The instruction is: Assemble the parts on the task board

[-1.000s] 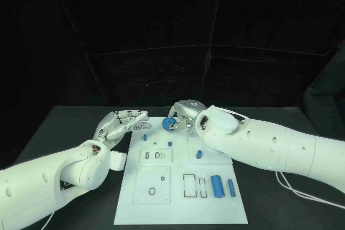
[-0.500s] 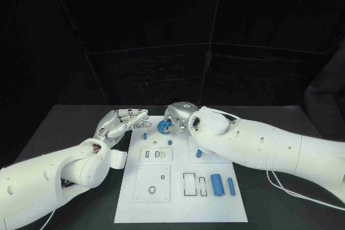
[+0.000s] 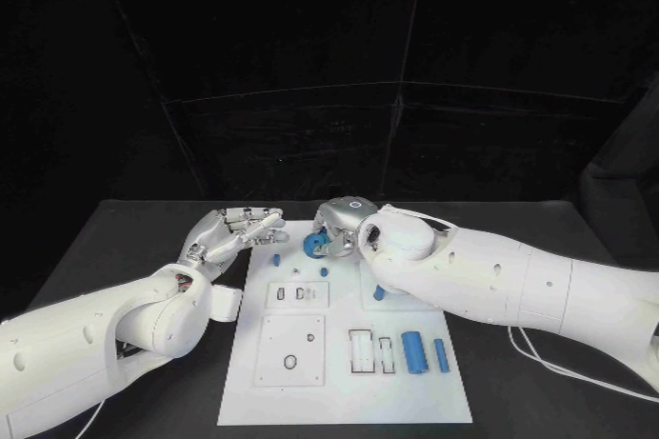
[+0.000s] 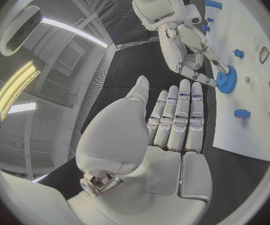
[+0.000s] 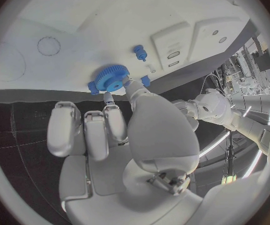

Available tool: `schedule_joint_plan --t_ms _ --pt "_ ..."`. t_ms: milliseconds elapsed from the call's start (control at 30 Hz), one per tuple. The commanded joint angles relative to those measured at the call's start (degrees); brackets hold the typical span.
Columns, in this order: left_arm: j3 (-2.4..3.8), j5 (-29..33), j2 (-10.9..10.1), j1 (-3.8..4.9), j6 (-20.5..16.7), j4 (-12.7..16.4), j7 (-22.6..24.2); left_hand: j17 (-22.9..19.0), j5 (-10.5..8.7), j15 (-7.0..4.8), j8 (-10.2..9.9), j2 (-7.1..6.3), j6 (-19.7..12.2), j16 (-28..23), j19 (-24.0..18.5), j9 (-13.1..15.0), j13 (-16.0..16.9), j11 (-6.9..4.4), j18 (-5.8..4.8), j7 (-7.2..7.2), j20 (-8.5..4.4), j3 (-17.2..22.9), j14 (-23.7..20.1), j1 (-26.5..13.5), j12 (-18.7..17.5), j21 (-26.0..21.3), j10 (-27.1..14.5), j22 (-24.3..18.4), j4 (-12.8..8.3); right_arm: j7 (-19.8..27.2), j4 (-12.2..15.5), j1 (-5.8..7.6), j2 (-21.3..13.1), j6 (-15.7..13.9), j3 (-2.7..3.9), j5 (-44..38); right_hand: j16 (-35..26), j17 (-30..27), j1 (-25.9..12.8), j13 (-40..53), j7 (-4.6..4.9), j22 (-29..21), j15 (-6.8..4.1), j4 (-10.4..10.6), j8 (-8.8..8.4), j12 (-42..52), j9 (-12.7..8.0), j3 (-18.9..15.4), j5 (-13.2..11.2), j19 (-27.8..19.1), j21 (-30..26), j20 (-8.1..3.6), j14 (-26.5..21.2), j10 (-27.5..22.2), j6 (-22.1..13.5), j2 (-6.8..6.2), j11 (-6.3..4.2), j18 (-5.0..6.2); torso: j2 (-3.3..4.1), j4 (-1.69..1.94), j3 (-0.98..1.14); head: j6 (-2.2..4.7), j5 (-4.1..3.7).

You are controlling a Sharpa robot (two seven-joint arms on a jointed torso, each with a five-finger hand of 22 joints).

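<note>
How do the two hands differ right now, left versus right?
The right hand has its fingertips on the blue gear at the task board's far end; the left hand holds nothing. The left hand's fingers lie straight and side by side, while the right hand's curl down toward the gear. The left hand hangs beside the board's left edge over the black table; the right hand is over the board itself. Both are at the far end.

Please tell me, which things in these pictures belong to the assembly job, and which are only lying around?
Belonging to the job:
- white task board
- round blue toothed gear, touched by the right hand
- small blue pegs
- two blue cylinders
- left hand, open beside the board

Only lying about:
- black table
- white cable
</note>
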Motion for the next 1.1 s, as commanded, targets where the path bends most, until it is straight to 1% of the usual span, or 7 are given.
schedule_joint_plan --t_ms 33,267,367,433,733,933,1100 --pt "0.04 -0.3 0.0 0.08 0.7 0.0 0.2 0.1 0.15 0.09 -0.4 0.46 0.3 -0.3 0.4 0.0 -0.1 0.19 0.86 0.16 0.0 0.0 0.3 0.0 -0.2 -0.4 0.3 0.0 -0.4 -0.8 0.1 0.15 0.0 1.0 0.02 -1.1 0.4 3.7 -0.8 1.2 0.1 0.1 0.54 0.8 -0.4 -0.4 0.1 -1.1 0.2 0.0 0.3 0.59 3.9 -0.3 -0.6 -1.02 0.19 -0.33 -0.01 0.03 0.0 -0.04 -0.08" --pt "0.04 -0.3 0.0 0.08 0.7 0.0 0.2 0.1 0.15 0.09 -0.4 0.46 0.3 -0.3 0.4 0.0 -0.1 0.19 0.86 0.16 0.0 0.0 0.3 0.0 -0.2 -0.4 0.3 0.0 -0.4 -0.9 0.2 0.15 -0.1 1.8 0.01 -0.6 0.6 4.2 -4.0 1.4 0.18 0.4 0.71 5.5 -0.46 -0.3 0.3 -3.6 1.5 0.1 0.5 0.82 3.9 -0.3 -0.3 -1.35 0.34 -0.36 -0.02 -0.03 0.01 0.02 -0.17" --pt "0.04 -0.3 0.0 0.08 0.7 0.0 0.2 0.1 0.15 0.09 -0.4 0.46 0.3 -0.3 0.4 0.0 -0.1 0.19 0.86 0.16 0.0 0.0 0.3 0.0 -0.2 -0.4 0.3 0.0 -0.4 -1.0 0.1 0.15 -0.2 2.1 0.01 0.0 0.7 4.6 -7.8 1.5 0.2 0.5 0.75 9.3 -0.55 -0.2 0.3 -6.3 8.7 0.1 0.5 0.81 4.0 -0.3 -0.3 -0.32 0.38 -0.38 0.0 -0.03 0.0 0.06 -0.22" --pt "0.04 -0.3 0.0 0.08 0.7 0.0 0.2 0.1 0.15 0.09 -0.4 0.46 0.3 -0.3 0.4 0.0 -0.1 0.19 0.86 0.16 0.0 0.0 0.3 0.0 -0.2 -0.4 0.3 0.0 -0.4 -1.1 0.1 0.15 -0.2 2.4 0.01 0.3 0.7 4.7 -8.8 1.6 0.24 0.5 0.76 10.1 -0.56 -0.1 0.3 -7.5 9.8 0.1 0.6 0.86 4.0 -0.2 -0.3 0.18 0.41 -0.39 0.01 -0.01 -0.01 0.05 -0.28" --pt "0.04 -0.3 0.0 0.09 0.6 0.0 0.1 0.1 0.15 0.1 -0.4 0.49 0.3 -0.4 0.4 0.0 -0.1 0.21 0.86 0.17 0.01 0.0 0.3 0.0 -0.2 -0.4 0.3 -0.1 -0.5 -1.3 -0.3 0.15 -0.4 4.5 0.0 3.3 1.1 5.6 -11.3 2.4 0.3 1.2 0.85 10.3 -0.65 0.7 0.3 -10.5 8.2 0.3 0.9 0.94 4.2 0.3 -0.3 2.65 0.48 -0.51 -0.01 -0.01 -0.01 0.06 -0.33" --pt "0.04 -0.3 -0.1 0.09 0.6 0.0 0.1 0.1 0.15 0.1 -0.4 0.49 0.3 -0.4 0.4 0.0 -0.1 0.21 0.86 0.17 0.01 0.0 0.3 0.0 -0.2 -0.4 0.3 -0.1 -0.5 -0.8 0.2 0.15 -1.0 0.0 0.0 3.5 1.4 6.4 -10.0 3.1 0.32 2.0 0.89 9.8 -0.66 1.5 0.3 -11.3 8.4 0.7 1.3 0.99 4.3 0.8 -0.3 2.87 0.51 -0.66 -0.01 -0.01 0.01 0.11 -0.36" --pt "0.04 -0.3 -0.2 0.09 0.6 0.1 0.1 0.1 0.15 0.1 -0.4 0.49 0.3 -0.4 0.4 0.0 -0.1 0.21 0.86 0.17 0.01 0.0 0.3 0.0 -0.2 -0.4 0.3 -0.1 -0.5 1.8 1.7 0.14 -2.8 -7.1 -0.02 3.8 1.5 6.8 -7.7 3.5 0.33 2.5 0.92 9.4 -0.68 1.9 0.2 -12.0 8.9 0.9 1.5 1.03 4.4 1.1 -0.3 3.39 0.52 -0.74 -0.03 0.01 -0.01 0.29 -0.36"
